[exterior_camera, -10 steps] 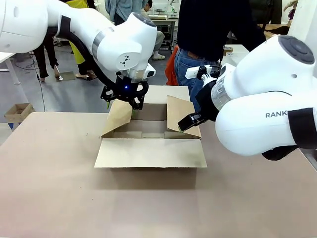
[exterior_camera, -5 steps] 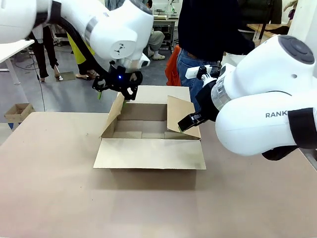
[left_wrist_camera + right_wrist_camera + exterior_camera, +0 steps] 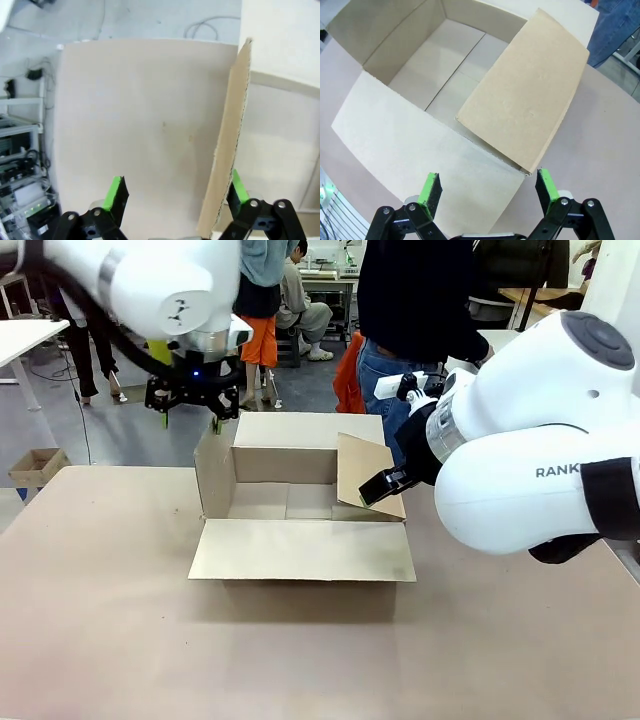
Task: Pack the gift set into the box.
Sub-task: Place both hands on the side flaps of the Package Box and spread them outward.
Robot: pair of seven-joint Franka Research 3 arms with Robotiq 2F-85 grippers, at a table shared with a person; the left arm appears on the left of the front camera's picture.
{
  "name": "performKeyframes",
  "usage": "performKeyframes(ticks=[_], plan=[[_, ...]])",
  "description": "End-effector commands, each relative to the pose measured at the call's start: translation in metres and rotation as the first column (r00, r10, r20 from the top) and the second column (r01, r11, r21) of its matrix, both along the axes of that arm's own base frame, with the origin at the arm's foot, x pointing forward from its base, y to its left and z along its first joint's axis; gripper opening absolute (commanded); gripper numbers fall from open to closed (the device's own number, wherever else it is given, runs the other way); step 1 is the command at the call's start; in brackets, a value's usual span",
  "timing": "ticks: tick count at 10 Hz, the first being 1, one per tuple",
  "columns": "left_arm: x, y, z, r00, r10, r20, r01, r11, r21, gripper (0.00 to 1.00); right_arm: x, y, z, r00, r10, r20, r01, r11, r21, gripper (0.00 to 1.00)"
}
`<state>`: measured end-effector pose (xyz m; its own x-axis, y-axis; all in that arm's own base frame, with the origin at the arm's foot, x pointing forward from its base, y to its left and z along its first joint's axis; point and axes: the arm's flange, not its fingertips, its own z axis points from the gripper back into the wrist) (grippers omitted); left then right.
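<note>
Box [image 3: 300, 550] looks light, stiff yet bendy cardboard, best taken by a flap edge; left gripper [image 3: 176, 181] wide around left flap [image 3: 213, 475], right gripper [image 3: 487, 179] wide over right flap [image 3: 362, 472].

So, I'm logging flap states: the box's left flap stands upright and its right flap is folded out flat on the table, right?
Not quite. The right flap leans inward over the opening of the box, as the right wrist view shows; the left flap does stand upright.
</note>
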<state>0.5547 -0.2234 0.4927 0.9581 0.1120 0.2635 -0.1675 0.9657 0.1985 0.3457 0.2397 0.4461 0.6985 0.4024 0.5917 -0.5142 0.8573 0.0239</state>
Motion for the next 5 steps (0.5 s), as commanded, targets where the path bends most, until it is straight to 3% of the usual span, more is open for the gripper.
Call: performKeyframes(ticks=[1,3,5], plan=[[-0.01,0.033,-0.02,0.997,-0.063,-0.05,0.053,0.982,-0.183,1.0,-0.002,0.003,0.0,1.0,-0.013,0.003,0.013,1.0,0.005,1.0],[-0.01,0.074,-0.026,0.997,-0.043,-0.06,0.022,0.948,-0.318,1.0,-0.002,0.003,0.0,1.0,-0.013,0.003,0.013,1.0,0.005,1.0],[-0.012,0.11,-0.037,0.996,0.003,-0.09,-0.036,0.926,-0.375,1.0,-0.002,0.003,0.0,1.0,-0.013,0.003,0.013,1.0,0.005,1.0]])
